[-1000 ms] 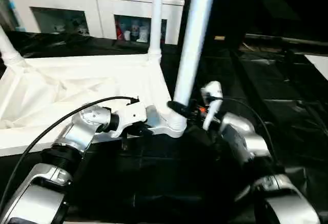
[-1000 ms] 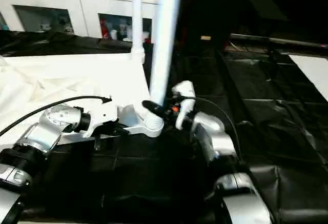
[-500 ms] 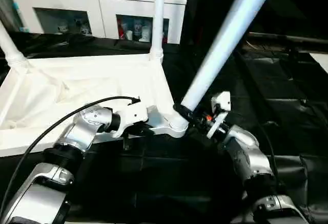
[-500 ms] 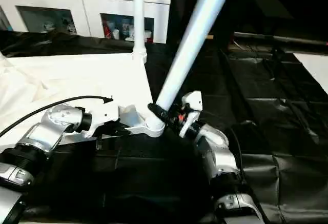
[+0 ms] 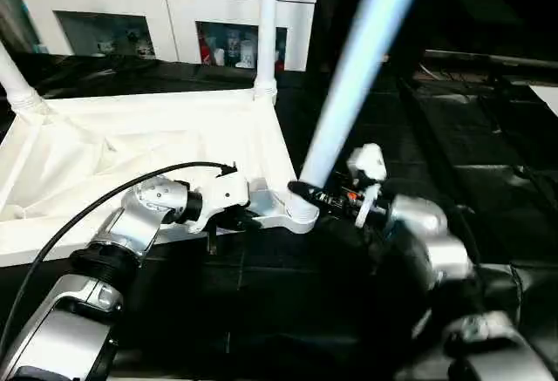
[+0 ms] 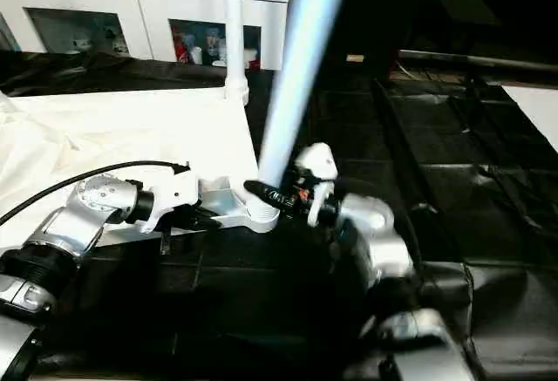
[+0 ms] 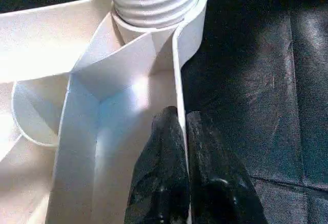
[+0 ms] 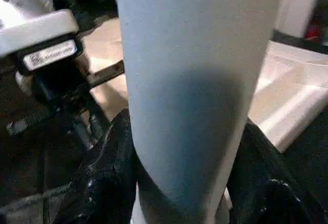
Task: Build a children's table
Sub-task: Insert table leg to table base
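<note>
- The left hand has its two black fingers pressed together on the thin white side wall of the children's table top, one finger inside the wall and one outside, just short of the corner socket.
- The right hand comes in from the other side of that same socket, its fingers pinching the bottom end of a white tube leg, one on each flank of the tube.
- That leg stands with its foot at the socket right between the two hands and rises away from them, tilted over toward the right arm's side rather than upright.
- The top lies upside down on the black-draped tabletop, its hollow underside facing up; it spreads away from the left hand toward the far side and outward beyond the left forearm.
- A crumpled sheet of white wrapping lies in the hollow of the top, beyond the left hand.
- A second leg stands upright in the far corner socket, straight beyond the two hands.
- A third leg stands in the far corner on the left arm's side, leaning slightly.
- Well beyond the table, past the tabletop's far edge, stands a white cabinet with open compartments holding small items too small to make out.
</note>
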Robot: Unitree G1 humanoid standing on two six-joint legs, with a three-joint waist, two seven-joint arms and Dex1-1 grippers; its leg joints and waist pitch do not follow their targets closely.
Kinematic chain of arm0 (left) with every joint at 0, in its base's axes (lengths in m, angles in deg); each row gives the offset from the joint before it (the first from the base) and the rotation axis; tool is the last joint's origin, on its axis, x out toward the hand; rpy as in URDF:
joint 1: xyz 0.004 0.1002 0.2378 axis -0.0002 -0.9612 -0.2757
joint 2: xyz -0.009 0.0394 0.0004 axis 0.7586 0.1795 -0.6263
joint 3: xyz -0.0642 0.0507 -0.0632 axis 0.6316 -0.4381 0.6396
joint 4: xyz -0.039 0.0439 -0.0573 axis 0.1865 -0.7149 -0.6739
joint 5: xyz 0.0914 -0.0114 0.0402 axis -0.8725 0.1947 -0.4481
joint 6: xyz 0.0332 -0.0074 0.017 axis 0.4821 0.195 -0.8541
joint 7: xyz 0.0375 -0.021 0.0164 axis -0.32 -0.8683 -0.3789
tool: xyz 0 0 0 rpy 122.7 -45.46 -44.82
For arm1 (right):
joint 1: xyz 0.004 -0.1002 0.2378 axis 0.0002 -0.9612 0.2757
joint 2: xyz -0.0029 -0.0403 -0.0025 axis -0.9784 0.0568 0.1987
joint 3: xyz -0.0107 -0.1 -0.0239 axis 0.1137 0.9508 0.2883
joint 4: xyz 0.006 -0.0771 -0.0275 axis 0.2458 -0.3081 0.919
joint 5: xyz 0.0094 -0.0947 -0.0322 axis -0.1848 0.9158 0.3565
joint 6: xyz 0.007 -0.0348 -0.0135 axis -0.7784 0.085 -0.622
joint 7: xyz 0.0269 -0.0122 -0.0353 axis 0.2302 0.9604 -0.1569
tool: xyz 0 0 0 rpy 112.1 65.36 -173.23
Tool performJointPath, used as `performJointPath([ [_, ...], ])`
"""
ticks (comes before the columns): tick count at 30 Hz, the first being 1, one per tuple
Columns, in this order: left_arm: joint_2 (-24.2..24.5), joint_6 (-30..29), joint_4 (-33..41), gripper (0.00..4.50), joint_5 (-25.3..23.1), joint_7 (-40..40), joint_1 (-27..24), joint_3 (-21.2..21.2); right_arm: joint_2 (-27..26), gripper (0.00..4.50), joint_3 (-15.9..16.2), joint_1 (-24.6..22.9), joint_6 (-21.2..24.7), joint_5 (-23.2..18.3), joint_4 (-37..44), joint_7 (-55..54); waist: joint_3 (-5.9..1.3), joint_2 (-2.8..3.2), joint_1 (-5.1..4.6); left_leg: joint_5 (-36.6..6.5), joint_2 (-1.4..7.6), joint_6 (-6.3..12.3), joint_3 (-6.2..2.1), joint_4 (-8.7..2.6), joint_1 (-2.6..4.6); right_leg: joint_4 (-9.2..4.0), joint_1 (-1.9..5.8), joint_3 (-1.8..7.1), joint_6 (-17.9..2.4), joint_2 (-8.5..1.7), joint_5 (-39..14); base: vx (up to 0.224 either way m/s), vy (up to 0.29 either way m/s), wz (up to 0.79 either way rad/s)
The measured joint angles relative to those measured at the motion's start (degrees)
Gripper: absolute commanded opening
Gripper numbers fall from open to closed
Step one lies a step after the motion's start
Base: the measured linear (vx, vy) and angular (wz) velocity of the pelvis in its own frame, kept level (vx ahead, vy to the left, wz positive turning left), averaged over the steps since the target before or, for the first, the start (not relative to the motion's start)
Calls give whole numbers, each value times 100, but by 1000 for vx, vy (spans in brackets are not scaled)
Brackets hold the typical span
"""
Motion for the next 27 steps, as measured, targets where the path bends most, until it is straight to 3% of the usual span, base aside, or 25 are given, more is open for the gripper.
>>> performJointPath([
  [11,5,15,17,0,23,-124,-8,-10,153,185,96,55,16,38,-27,287,-24,-34,-1,1,1,0,2,-23,7,1,9,-1,-8,0,-25,0,0,0],
  [16,145,19,242,0,252,-654,-173,4,176,185,116,-134,-42,-64,171,794,-39,-36,-9,1,2,0,3,-38,12,1,9,-2,-19,2,-54,0,0,0],
  [20,270,31,419,0,358,-1022,-277,0,285,185,214,-224,-179,-113,268,1313,-63,-73,-10,-5,3,13,12,-45,10,1,12,-2,-49,2,-91,0,0,0],
  [27,285,93,430,0,358,-1145,-280,-56,386,185,295,-235,-260,-115,280,1576,-66,-89,5,-16,8,8,12,-46,26,-6,36,-4,-55,2,-100,0,0,0],
])
